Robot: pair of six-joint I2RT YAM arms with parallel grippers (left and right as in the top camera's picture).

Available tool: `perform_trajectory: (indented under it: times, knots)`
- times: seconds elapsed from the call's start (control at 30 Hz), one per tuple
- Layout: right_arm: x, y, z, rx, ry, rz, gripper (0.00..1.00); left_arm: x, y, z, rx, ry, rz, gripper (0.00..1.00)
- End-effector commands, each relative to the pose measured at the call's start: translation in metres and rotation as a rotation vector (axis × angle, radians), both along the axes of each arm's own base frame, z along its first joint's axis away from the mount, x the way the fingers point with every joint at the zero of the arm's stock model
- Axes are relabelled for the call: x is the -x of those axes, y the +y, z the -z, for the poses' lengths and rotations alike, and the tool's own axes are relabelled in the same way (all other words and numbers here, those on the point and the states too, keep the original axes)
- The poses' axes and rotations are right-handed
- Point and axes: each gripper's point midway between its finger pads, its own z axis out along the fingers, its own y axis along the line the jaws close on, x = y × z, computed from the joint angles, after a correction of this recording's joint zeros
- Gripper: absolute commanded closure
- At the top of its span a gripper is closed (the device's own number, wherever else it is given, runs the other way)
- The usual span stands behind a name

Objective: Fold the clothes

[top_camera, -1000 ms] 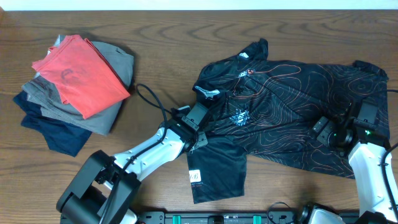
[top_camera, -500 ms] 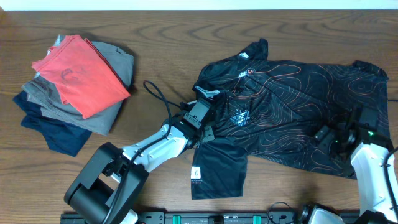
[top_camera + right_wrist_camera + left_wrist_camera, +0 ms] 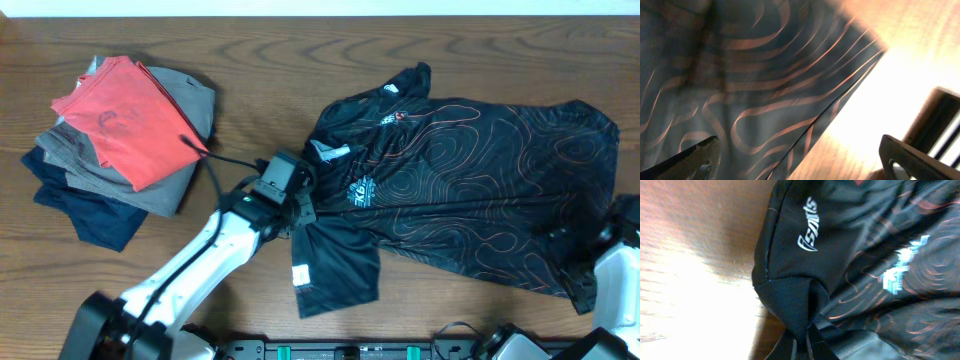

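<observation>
The black jersey [image 3: 470, 190] with thin orange contour lines lies spread across the right half of the table, a sleeve hanging toward the front edge. My left gripper [image 3: 298, 212] is shut on a pinched fold of the jersey at its left side; the left wrist view shows the bunched cloth [image 3: 795, 300] between the fingers [image 3: 807, 347], beside a white logo. My right gripper [image 3: 612, 240] is open at the jersey's right hem. In the right wrist view the hem edge [image 3: 805, 130] lies between the spread fingers [image 3: 800, 155], not held.
A stack of folded garments stands at the back left, a red shirt [image 3: 125, 118] on top of grey [image 3: 165, 190] and navy ones [image 3: 85, 215]. Bare wooden table [image 3: 250, 60] lies between the stack and the jersey.
My left gripper has pulled the jersey's left part up and slightly left and the cloth has shifted with it. My right gripper has moved right and toward the front, off the cloth, to the hem.
</observation>
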Motion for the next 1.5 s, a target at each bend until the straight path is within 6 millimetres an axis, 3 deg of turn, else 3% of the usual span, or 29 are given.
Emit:
perform_trajectory:
  times: [0.0, 0.23, 0.43, 0.7, 0.9, 1.1, 1.3, 1.4, 1.47]
  knots:
    - [0.021, -0.003, 0.008, -0.009, 0.031, 0.09, 0.03, 0.0, 0.002, -0.006, 0.001, -0.018, 0.011, 0.94]
    - [0.046, 0.009, 0.037, -0.043, 0.07, 0.139, 0.11, 0.004, 0.004, -0.002, -0.012, 0.004, 0.01, 0.94]
    - [0.053, -0.005, 0.053, 0.016, 0.034, 0.225, 0.21, 0.006, 0.005, -0.001, -0.017, 0.014, 0.011, 0.94]
    - [0.049, -0.028, 0.058, 0.115, -0.04, 0.303, 0.4, 0.006, 0.006, -0.001, -0.018, 0.016, 0.01, 0.94]
    - [0.043, -0.037, 0.055, 0.149, -0.072, 0.304, 0.36, 0.006, 0.006, -0.001, -0.019, 0.017, 0.01, 0.94]
    - [0.041, -0.043, 0.053, 0.175, -0.085, 0.307, 0.43, 0.007, 0.006, -0.001, -0.019, 0.017, 0.01, 0.94]
    - [0.027, -0.041, 0.064, 0.138, -0.145, 0.294, 0.58, 0.008, 0.007, 0.0, -0.022, 0.023, 0.01, 0.94]
    - [0.03, -0.037, 0.072, 0.111, -0.118, 0.293, 0.71, 0.008, 0.007, 0.0, -0.022, 0.023, 0.01, 0.94]
    - [0.031, -0.036, 0.076, 0.1, -0.108, 0.292, 0.87, 0.008, 0.007, 0.0, -0.022, 0.023, 0.01, 0.94]
